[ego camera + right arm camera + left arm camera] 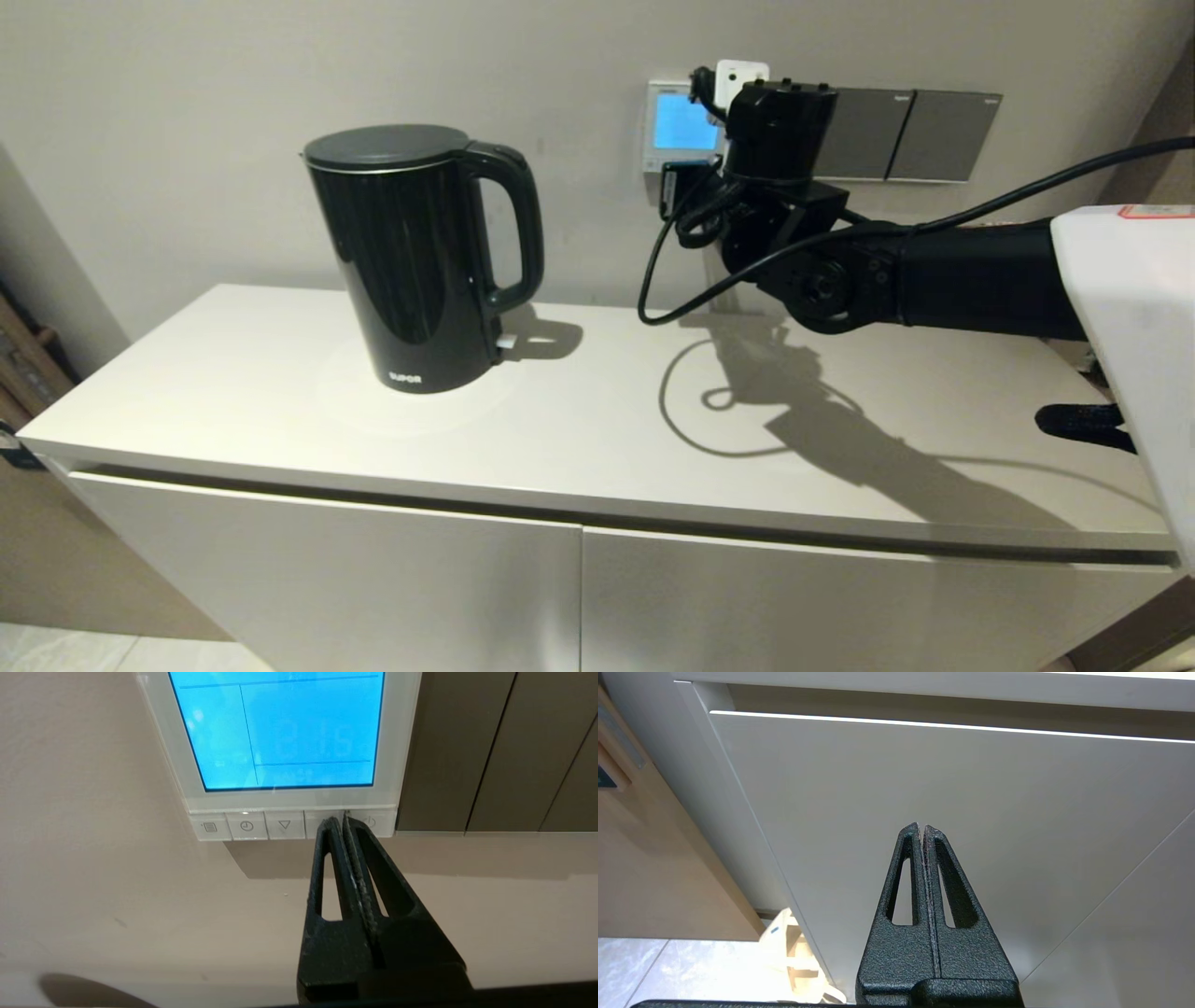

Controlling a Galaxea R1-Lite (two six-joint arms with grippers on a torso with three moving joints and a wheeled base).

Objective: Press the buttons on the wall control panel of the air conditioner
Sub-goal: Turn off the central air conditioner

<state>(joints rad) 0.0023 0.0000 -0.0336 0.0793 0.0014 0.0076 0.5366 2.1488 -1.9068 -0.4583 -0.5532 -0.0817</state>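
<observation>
The white-framed control panel (285,732) with a glowing blue screen hangs on the wall; in the head view (680,123) my right wrist (780,131) partly covers it. A row of pale keys, the buttons (247,826), runs along its lower edge. My right gripper (339,819) is shut and empty. Its tips rest at the row, over the seam between the fourth key and the power key at the row's end beside the dark plates. My left gripper (922,828) is shut and empty, parked low in front of the cabinet door (878,788).
A black electric kettle (420,257) stands on the white cabinet top (597,420), to the left of the panel. Dark grey switch plates (901,135) adjoin the panel on the right and show in the right wrist view (495,751). A black cable (653,280) loops below my right wrist.
</observation>
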